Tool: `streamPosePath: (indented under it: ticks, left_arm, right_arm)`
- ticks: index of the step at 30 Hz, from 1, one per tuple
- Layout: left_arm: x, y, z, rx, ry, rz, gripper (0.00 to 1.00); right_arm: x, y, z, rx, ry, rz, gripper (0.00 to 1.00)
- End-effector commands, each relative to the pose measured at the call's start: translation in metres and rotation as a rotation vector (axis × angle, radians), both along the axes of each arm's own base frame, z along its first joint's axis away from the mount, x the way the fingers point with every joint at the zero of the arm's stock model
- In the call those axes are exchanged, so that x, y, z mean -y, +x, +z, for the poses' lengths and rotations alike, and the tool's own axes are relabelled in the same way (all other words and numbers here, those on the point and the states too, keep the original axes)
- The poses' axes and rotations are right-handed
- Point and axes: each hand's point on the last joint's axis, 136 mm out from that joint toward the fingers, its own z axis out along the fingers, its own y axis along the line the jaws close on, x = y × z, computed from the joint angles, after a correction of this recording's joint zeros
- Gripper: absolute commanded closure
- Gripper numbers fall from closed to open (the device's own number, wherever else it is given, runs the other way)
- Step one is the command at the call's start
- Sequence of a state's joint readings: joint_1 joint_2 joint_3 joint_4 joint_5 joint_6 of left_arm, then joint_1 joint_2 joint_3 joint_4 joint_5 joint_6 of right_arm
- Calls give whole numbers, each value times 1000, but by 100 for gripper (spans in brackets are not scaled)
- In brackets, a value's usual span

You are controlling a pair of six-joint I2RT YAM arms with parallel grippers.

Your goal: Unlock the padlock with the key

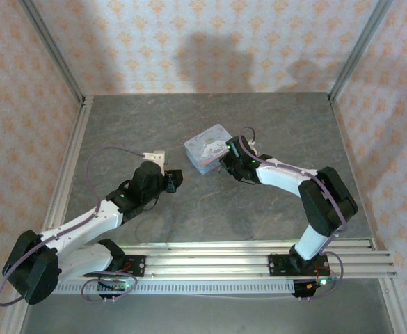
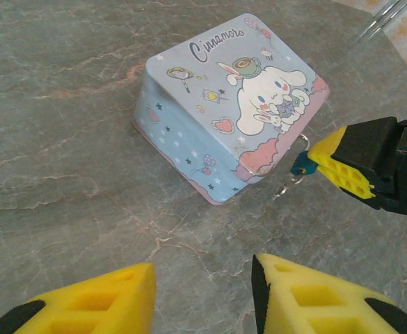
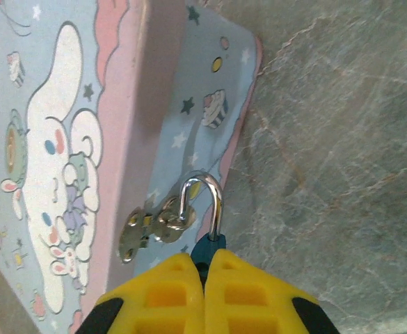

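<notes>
Tin (image 1: pixel 207 147): rectangular, pastel blue and pink, lid down, standing flat near the middle of the surface (image 1: pixel 120 125) and turned at an angle to its edges. The lid carries a white long-eared cartoon figure and script lettering. A small metal hasp (image 3: pixel 147 226) sits on one side wall. The surface is grey and stone-patterned. The walls (image 1: pixel 210 42) have pale patterned paper. Aluminium posts (image 1: pixel 53 52) stand at the back corners, and rails (image 1: pixel 224 254) run along the near edge.

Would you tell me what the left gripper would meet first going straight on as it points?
Likely the tin box, near its closest corner, though the left gripper may reach the table first; depth unclear.
</notes>
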State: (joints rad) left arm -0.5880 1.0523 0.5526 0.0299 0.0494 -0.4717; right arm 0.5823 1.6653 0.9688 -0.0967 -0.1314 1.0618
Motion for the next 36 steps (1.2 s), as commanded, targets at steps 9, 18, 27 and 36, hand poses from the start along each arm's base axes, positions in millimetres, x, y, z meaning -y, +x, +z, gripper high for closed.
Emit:
streamPosePath:
  ticks: [9, 18, 27, 36]
  left_arm:
    - [-68, -20, 5, -33, 269, 178, 0]
    - [-122, -43, 32, -38, 357, 350, 0]
    - [-115, -63, 18, -152, 316, 291, 0]
    - [-110, -67, 10, -188, 282, 273, 0]
  right_arm:
    - [25, -8, 53, 119, -171, 60, 100]
    - [-55, -59, 50, 20, -186, 467, 100]
    - [-124, -119, -10, -154, -65, 720, 100]
    - [-95, -115, -8, -140, -248, 736, 75]
